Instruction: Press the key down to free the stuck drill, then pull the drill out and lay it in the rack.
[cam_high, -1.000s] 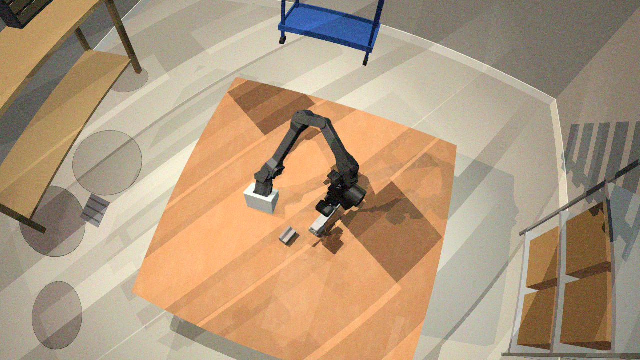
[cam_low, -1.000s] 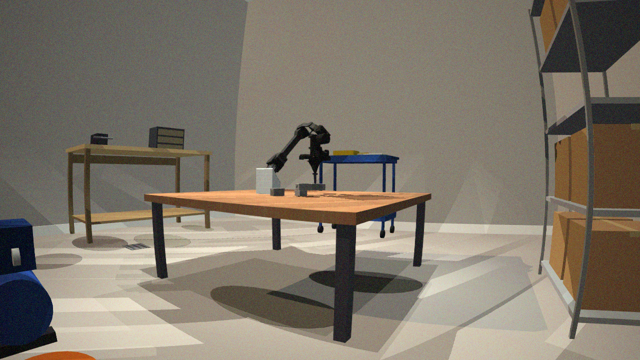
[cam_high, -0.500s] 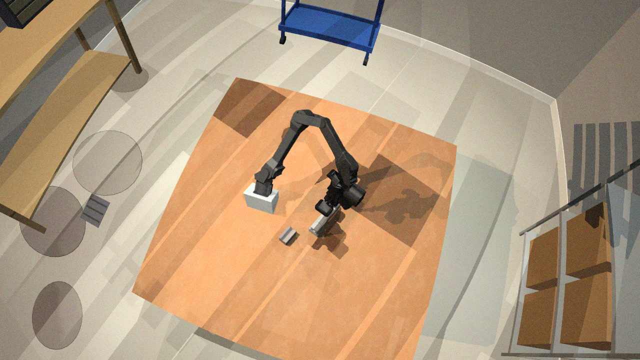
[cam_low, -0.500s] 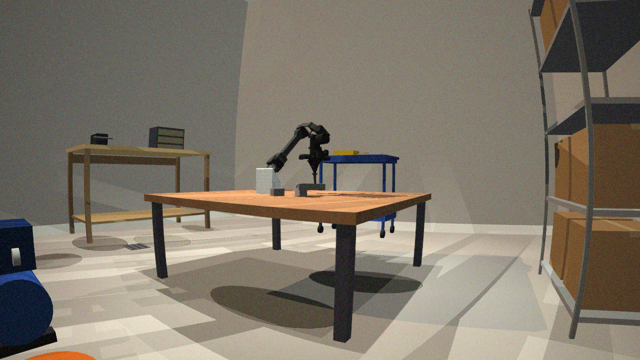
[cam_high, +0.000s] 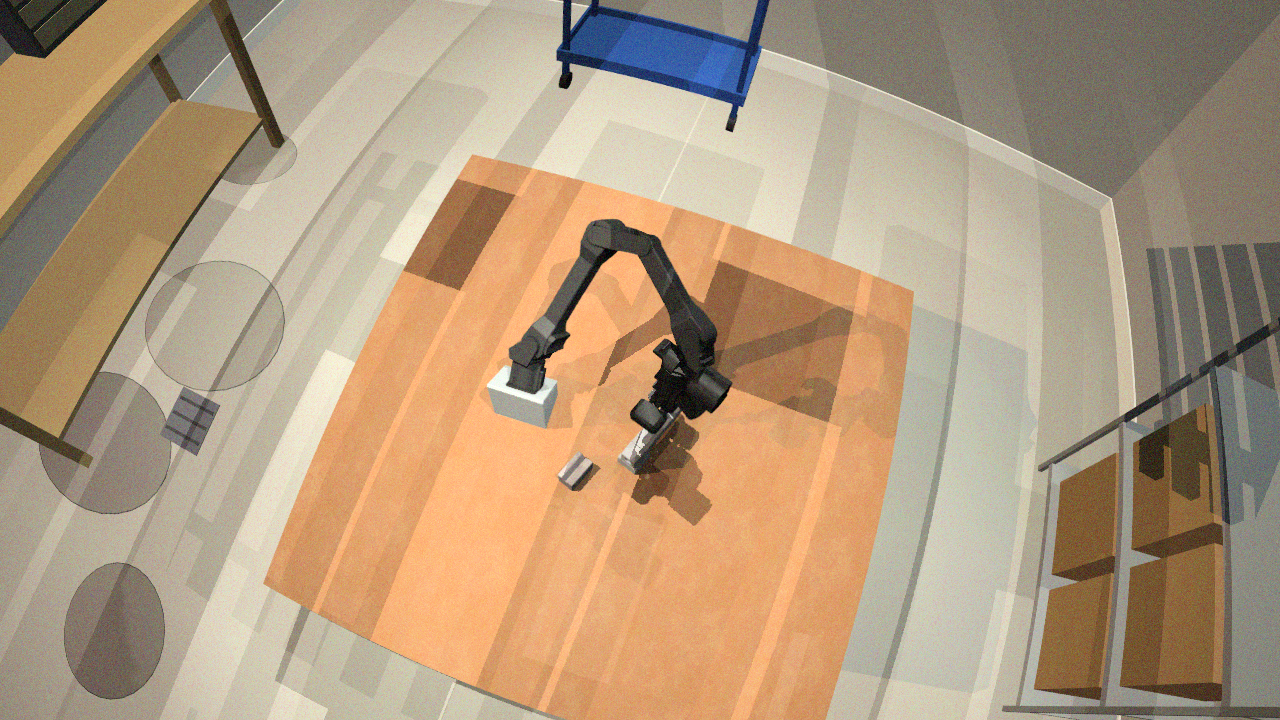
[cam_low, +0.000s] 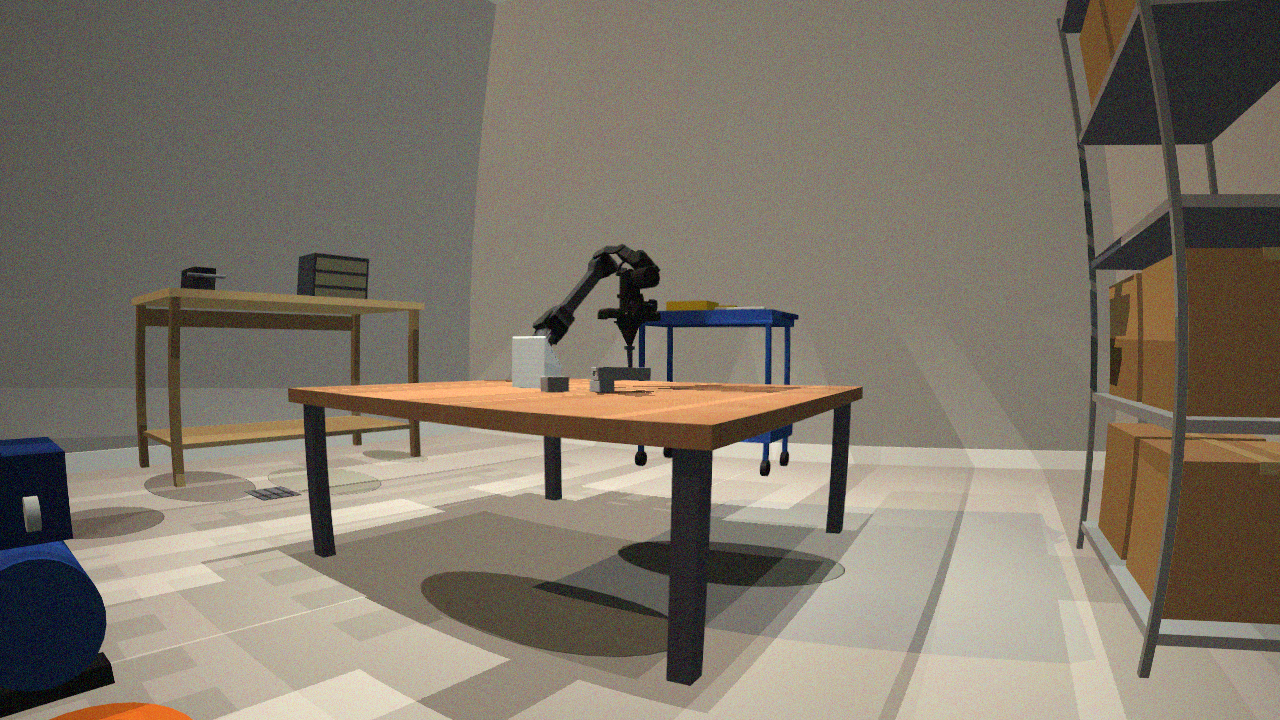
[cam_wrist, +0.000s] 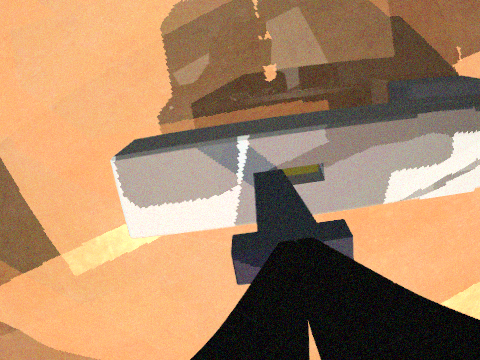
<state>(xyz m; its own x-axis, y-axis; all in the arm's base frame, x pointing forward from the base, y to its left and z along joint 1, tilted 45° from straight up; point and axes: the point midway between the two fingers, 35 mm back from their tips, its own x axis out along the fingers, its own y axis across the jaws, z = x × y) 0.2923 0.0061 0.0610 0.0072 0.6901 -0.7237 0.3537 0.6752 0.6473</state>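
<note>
Gripper (cam_high: 648, 414) (cam_low: 629, 342) (cam_wrist: 296, 256) standing closed, empty, over T-shaped key (cam_low: 629, 358) (cam_wrist: 282, 207); key looking stiff, probably needing centred push on crosshead.
</note>
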